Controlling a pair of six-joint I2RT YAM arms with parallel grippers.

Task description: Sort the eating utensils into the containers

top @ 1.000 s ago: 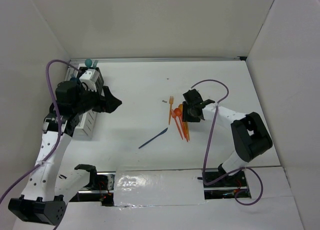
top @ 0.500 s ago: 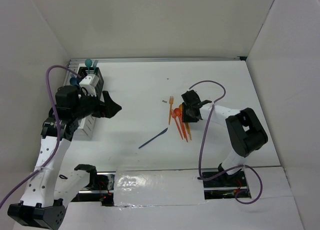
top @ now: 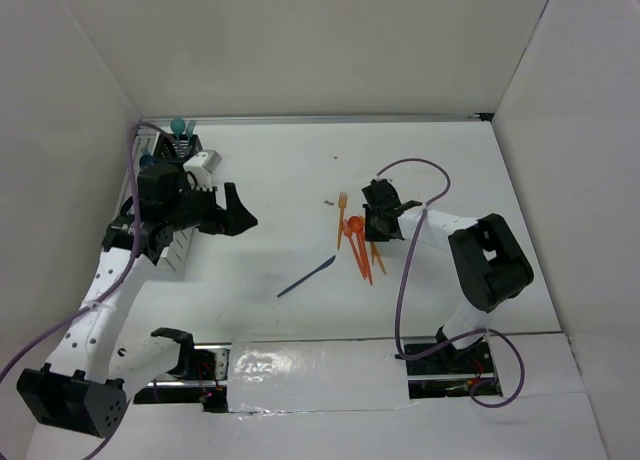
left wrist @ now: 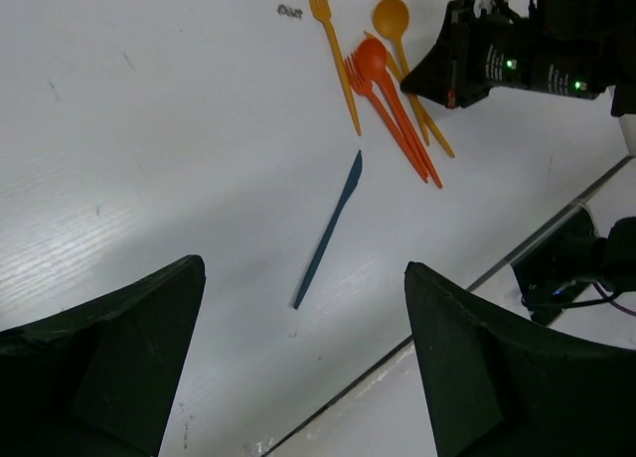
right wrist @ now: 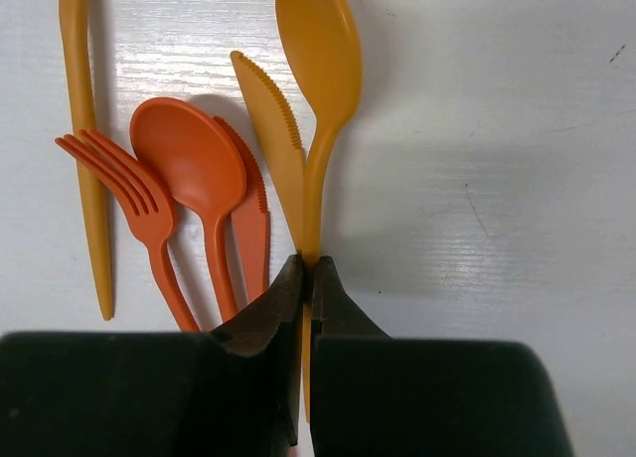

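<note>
We're on the grab. The dark blue knife [top: 307,277] lies nearest, left of the orange pile [top: 360,255]. At the pile our right gripper [right wrist: 306,268] is clenched on the yellow spoon [right wrist: 318,50]. Well left of it, our left gripper [top: 240,212] hangs released by the containers [top: 172,255]. Next we need a clean lift.

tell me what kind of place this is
Probably a robot lab test cell, not a kitchen: a white table boxed in by plain white panels, two robot arms bolted at its near edge, and loose plastic cutlery.
</note>
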